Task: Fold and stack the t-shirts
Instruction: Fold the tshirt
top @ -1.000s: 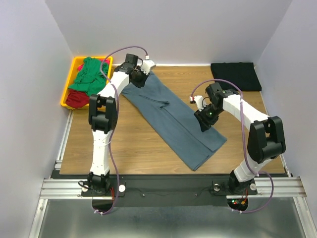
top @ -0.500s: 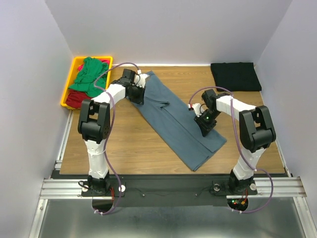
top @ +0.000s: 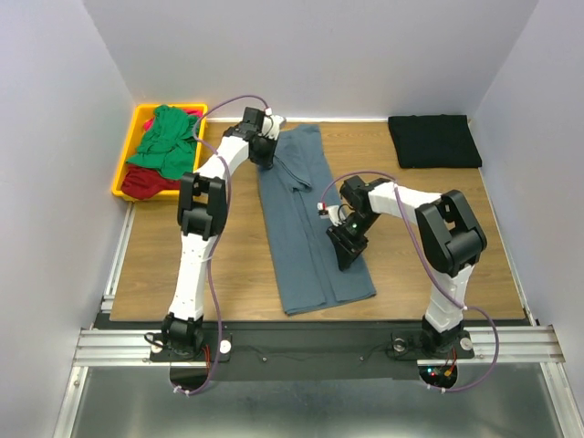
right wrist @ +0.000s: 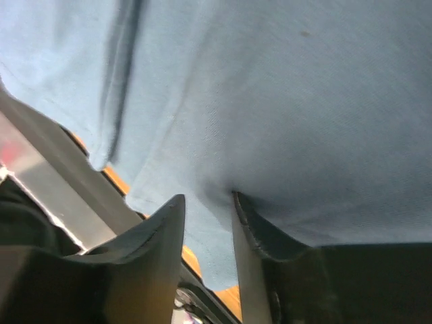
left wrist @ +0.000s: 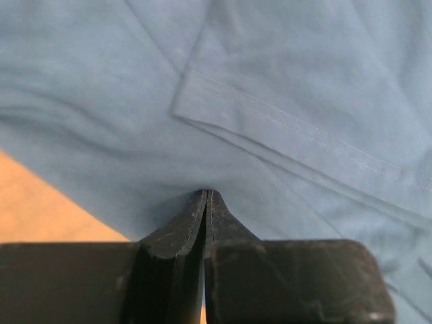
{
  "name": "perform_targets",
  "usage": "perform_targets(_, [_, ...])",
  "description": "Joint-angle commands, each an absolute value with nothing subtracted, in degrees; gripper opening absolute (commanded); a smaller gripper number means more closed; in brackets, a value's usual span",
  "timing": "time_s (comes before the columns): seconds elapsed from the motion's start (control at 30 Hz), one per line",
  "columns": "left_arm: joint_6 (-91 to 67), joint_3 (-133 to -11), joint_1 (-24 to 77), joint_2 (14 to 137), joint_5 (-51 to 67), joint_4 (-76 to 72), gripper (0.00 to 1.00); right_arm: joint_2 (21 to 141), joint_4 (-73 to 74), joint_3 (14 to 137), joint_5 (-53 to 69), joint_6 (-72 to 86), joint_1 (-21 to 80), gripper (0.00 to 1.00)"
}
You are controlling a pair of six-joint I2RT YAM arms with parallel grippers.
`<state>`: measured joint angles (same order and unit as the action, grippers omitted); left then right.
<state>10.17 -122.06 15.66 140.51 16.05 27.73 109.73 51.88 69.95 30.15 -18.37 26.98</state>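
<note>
The slate blue-grey t-shirt [top: 306, 219] lies folded into a long strip that runs from the back of the table toward the front. My left gripper [top: 264, 151] is at the strip's far left corner. In the left wrist view it [left wrist: 206, 193] is shut on a pucker of the blue-grey cloth [left wrist: 304, 81]. My right gripper [top: 346, 246] is at the strip's right edge. In the right wrist view it [right wrist: 206, 199] has its jaws apart, with the right finger pressing on the cloth and nothing between them. A black t-shirt [top: 435, 140] lies folded at the back right.
A yellow tray [top: 144, 113] at the back left holds a crumpled green t-shirt [top: 167, 137] on top of a red one [top: 141, 182]. The wooden table [top: 182, 265] has walls on three sides and a metal rail along its front edge.
The blue-grey shirt has swung from a diagonal lie to nearly straight front-to-back. My right gripper moved left and forward with it; my left gripper moved down.
</note>
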Motion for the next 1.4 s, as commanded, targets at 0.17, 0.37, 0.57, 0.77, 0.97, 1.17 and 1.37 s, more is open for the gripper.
perform_targets(0.17, [17.40, -126.94, 15.73, 137.06, 16.34, 26.90, 0.18, 106.88, 47.11, 74.88, 34.02, -13.36, 27.42, 0.44])
perform_targets(0.37, [14.95, -112.95, 16.17, 127.80, 21.18, 23.73, 0.21, 107.66, 43.95, 74.62, 33.49, -12.57, 27.42, 0.42])
perform_targets(0.57, [11.34, -110.39, 16.87, 130.07, 20.48, 25.31, 0.20, 110.04, 41.75, 72.16, 30.67, -12.48, 27.42, 0.38])
perform_targets(0.77, [10.46, -116.00, 16.87, 137.36, 20.56, 27.07, 0.18, 112.67, 38.33, 70.22, 31.82, -10.20, 27.60, 0.36])
perform_targets(0.97, [10.11, -126.29, 16.87, 144.39, 19.60, 29.53, 0.18, 116.36, 37.27, 72.77, 33.22, -8.27, 27.60, 0.36])
perform_targets(1.17, [10.37, -133.15, 16.79, 148.09, 18.90, 29.36, 0.18, 119.88, 36.21, 78.57, 29.11, -5.98, 27.51, 0.37])
perform_targets(1.37, [10.28, -134.73, 16.70, 148.97, 18.81, 27.68, 0.20, 121.90, 35.95, 81.82, 26.98, -4.66, 26.98, 0.38])
